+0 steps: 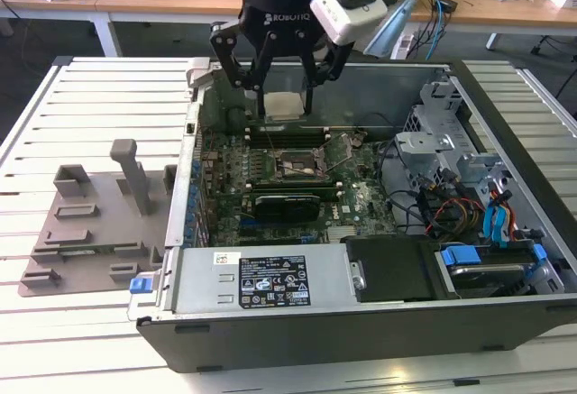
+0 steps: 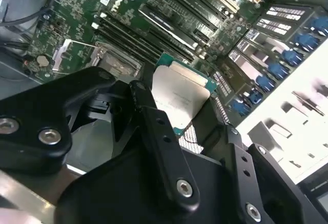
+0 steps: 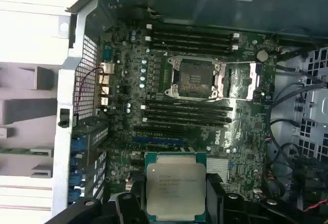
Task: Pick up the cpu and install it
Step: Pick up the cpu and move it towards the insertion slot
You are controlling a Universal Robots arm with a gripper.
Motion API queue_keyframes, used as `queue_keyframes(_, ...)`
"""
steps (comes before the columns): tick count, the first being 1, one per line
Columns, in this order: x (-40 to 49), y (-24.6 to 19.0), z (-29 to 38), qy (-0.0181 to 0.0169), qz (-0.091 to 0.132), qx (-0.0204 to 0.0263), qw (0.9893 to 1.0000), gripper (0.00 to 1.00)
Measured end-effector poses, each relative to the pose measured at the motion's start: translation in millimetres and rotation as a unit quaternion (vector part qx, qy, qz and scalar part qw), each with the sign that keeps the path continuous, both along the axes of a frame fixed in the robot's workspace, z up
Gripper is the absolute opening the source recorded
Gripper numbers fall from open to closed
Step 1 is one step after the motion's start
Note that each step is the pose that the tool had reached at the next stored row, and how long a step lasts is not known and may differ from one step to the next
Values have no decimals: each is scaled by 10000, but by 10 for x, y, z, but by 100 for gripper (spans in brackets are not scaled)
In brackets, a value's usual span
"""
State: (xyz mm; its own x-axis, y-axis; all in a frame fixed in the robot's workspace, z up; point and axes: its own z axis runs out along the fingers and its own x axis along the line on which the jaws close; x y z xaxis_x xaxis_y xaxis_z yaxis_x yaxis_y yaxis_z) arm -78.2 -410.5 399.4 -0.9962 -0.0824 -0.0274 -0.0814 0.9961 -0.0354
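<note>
Pincer [image 1: 285,111]: black fingers clamped on cpu [image 3: 176,188] edges, above green motherboard [image 3: 154,106].
Cpu: flat square, matte silvery lid, green rim.
First wrist view: open socket [image 3: 195,76], metal frame.
Exterior view: slatted bench [image 1: 90,96].

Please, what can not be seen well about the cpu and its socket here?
Underside of the cpu: turned away from the camera in all three views.
Pins in the socket: too small in the first wrist view.
Part of the socket, second wrist view: behind a black link of the gripper.
Cpu's gripped edges, second wrist view: covered by the fingers.
</note>
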Motion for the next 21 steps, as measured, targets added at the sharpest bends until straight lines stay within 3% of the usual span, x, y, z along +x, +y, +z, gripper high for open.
queue_keyframes(6,163,1,-41,0,0,0,10000,55)
queue_keyframes(15,297,2,-78,0,0,0,10000,55)
queue_keyframes(21,455,2,-121,0,0,0,10000,55)
